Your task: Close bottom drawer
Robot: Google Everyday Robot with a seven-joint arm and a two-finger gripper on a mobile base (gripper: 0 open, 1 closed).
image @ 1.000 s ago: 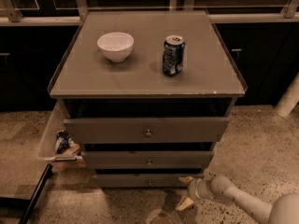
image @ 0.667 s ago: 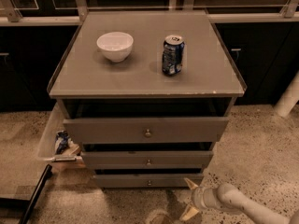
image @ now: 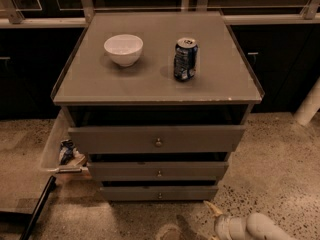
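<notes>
The grey cabinet (image: 150, 84) has three drawers, each with a small brass knob. The bottom drawer (image: 135, 193) has the narrowest front and sits lowest, just above the floor. A dark gap shows above its front, and it stands out about as far as the mid drawer (image: 125, 171). The top drawer (image: 120, 140) has the widest front. My gripper (image: 214, 217) is low at the bottom right, on the white arm (image: 250, 228). It is on the floor side, in front of and below the bottom drawer's right corner, a little apart from it.
A white bowl (image: 123, 49) and a blue soda can (image: 185, 59) stand on the cabinet top. A clear plastic bin (image: 62, 151) with clutter sits at the cabinet's left. A dark bar (image: 37, 211) crosses the lower left floor. A white post (image: 310, 104) stands at the right.
My gripper has drawn back from the bottom drawer's right corner, moving down and slightly right in the view. The drawers, bowl and can have not visibly moved.
</notes>
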